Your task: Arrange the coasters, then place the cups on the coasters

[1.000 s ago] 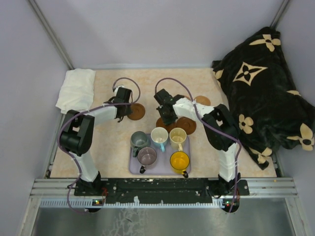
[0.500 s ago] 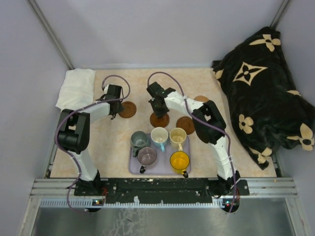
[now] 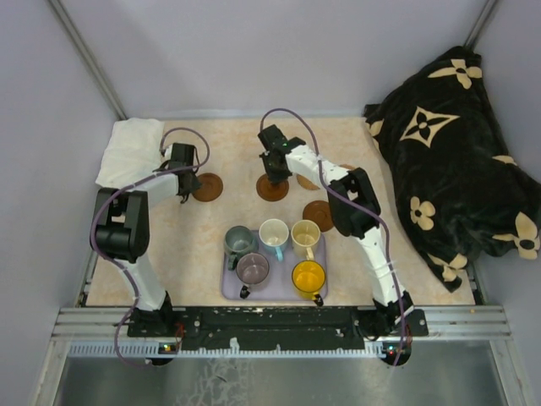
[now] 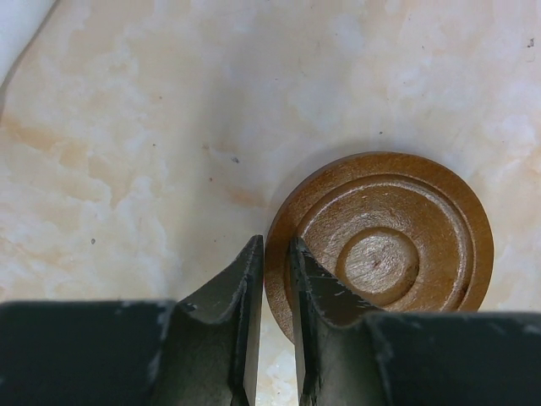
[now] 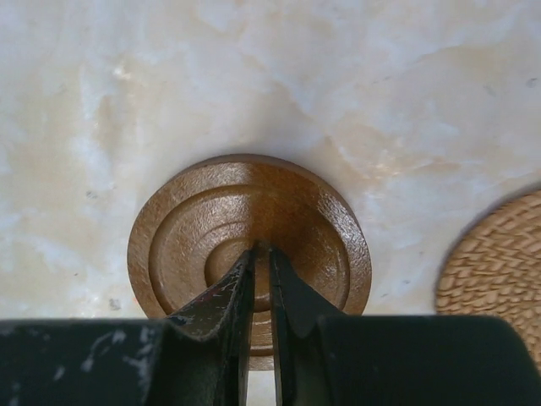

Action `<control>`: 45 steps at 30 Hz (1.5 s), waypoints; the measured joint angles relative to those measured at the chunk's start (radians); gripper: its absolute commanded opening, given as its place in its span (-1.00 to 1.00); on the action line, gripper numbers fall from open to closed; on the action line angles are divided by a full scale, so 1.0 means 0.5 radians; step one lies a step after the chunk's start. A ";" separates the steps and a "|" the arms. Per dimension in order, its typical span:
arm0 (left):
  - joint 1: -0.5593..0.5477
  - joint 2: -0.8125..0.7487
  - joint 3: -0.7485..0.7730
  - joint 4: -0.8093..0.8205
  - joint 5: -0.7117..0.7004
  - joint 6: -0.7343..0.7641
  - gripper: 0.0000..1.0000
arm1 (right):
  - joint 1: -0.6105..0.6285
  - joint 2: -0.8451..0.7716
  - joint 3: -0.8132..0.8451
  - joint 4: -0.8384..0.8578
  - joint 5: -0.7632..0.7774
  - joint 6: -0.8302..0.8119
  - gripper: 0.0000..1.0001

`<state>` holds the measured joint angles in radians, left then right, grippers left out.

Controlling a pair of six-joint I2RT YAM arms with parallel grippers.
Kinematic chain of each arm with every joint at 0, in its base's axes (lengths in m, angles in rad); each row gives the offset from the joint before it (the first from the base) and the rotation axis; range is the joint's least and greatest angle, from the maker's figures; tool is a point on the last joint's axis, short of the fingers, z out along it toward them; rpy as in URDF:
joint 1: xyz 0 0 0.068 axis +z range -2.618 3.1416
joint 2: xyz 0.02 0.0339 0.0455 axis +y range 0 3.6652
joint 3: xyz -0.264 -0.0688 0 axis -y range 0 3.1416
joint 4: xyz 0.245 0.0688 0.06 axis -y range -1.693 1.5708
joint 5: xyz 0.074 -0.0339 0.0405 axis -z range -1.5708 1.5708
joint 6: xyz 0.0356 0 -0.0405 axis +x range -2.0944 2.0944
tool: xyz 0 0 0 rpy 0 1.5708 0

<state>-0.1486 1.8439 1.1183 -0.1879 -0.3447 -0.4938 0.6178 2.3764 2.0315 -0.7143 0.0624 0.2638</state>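
Left gripper (image 4: 276,245) fingers clamp the rim of the left coaster (image 4: 380,245), which lies flat on the table (image 4: 127,127), likely to drag it into line. Right gripper (image 5: 261,251) fingers are together, tips over the middle coaster (image 5: 194,228) centre; contact unclear. Cups (image 3: 273,234) sit on the tray (image 3: 279,288).
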 measured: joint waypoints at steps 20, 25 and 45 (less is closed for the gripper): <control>0.013 0.024 0.034 -0.014 0.038 0.002 -0.48 | -0.092 0.111 0.177 0.030 0.081 -0.035 -0.69; 0.014 0.038 0.055 -0.021 0.053 0.002 -0.45 | -0.092 0.143 0.227 0.032 0.081 -0.041 -0.66; 0.020 0.224 0.322 -0.072 0.205 -0.007 -0.42 | -0.092 -0.090 -0.172 0.274 0.102 -0.097 -0.39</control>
<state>-0.1387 1.9560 1.2793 -0.2241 -0.2420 -0.4973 0.5716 2.3314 1.9453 -0.5774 0.1135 0.2153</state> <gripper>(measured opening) 0.287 0.270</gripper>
